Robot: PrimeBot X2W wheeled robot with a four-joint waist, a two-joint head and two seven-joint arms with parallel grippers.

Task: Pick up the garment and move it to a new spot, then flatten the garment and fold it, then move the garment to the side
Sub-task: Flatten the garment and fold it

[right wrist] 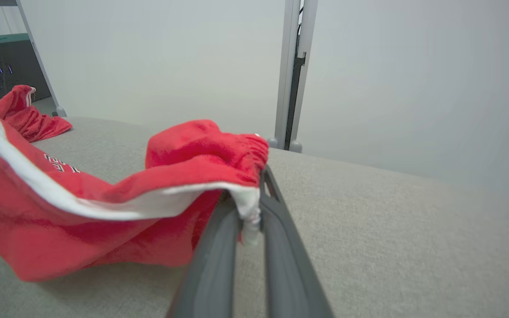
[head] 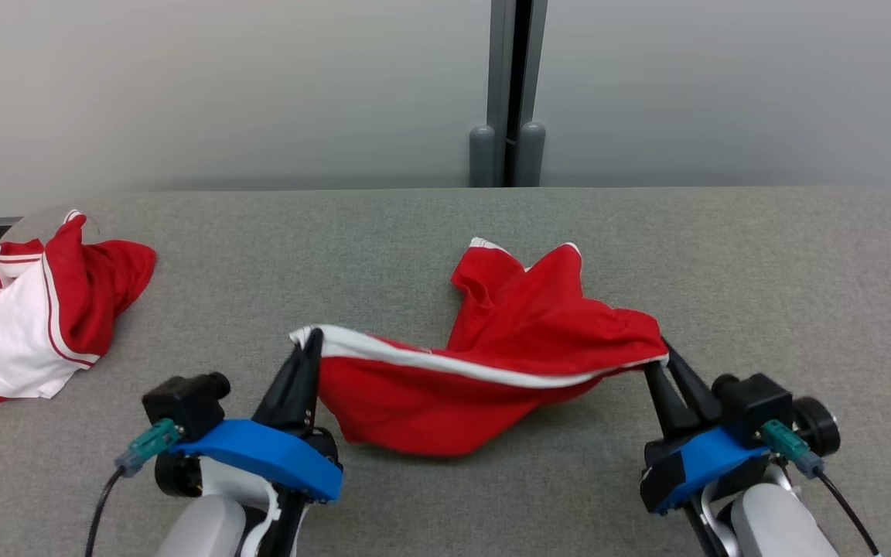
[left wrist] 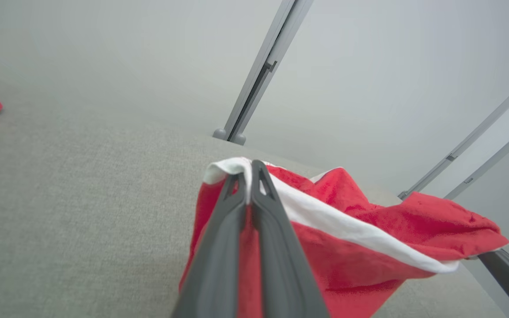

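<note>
Fingers (head: pixel 295 387) pinched shut both sides: left gripper (head: pixel 312 339) and right gripper (head: pixel 658 357) each hold one end of the white hem, red garment (head: pixel 507 348) slung between them, long axis left-right, sagging onto the grey table (head: pixel 445 503).

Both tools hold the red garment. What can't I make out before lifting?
Head view: the red garment, overall shape unclear because it is bunched over itself.
Right wrist view: its lettering, partly folded under and too small to read.
Head view: the red-and-white garment, cut off by the left edge.
Left wrist view: how deep the left tool bites the cloth, hidden behind its fingers.
</note>
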